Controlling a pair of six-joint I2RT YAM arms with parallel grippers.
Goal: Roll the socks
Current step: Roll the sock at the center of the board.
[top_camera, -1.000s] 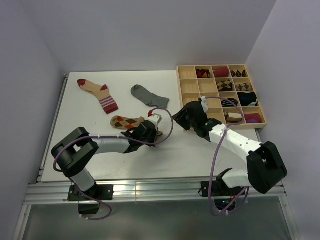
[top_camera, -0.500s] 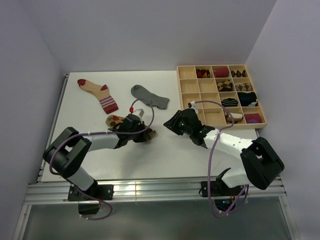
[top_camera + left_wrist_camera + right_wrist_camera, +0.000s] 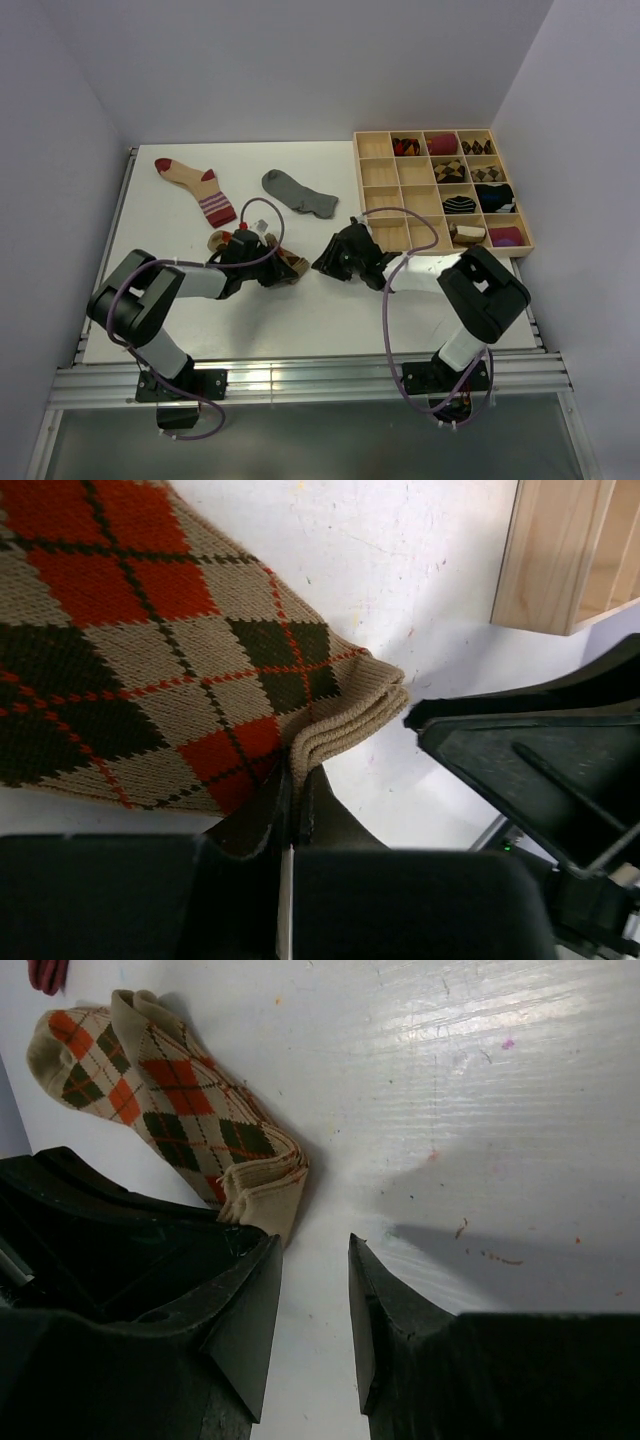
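Leftmost, beige sock (image 3: 195, 186) with dark-red toe, heel and striped cuff: lies flat on the white counter (image 3: 300, 320), toward the far left corner, well apart from both arms. Next, brown argyle sock (image 3: 150, 660), nearer the front: lies with its cuff end pointing right and showing several stacked layers. Left claw (image 3: 290, 788): clenched, pinching the sock's near edge just beside that layered cuff. Behind and slightly right, plain grey sock (image 3: 298, 192): lies flat, bent at the heel, between the beige sock and the tray, touched by neither arm. Then right claw (image 3: 312, 1245): released, with only bare counter in the gap, low over the surface, just beside the argyle cuff end, facing the left claw, holding nothing. Far right, wooden tray (image 3: 358, 185) with square compartments: sits on the counter's back right part, with rolled sock bundles (image 3: 495, 197) in several compartments.
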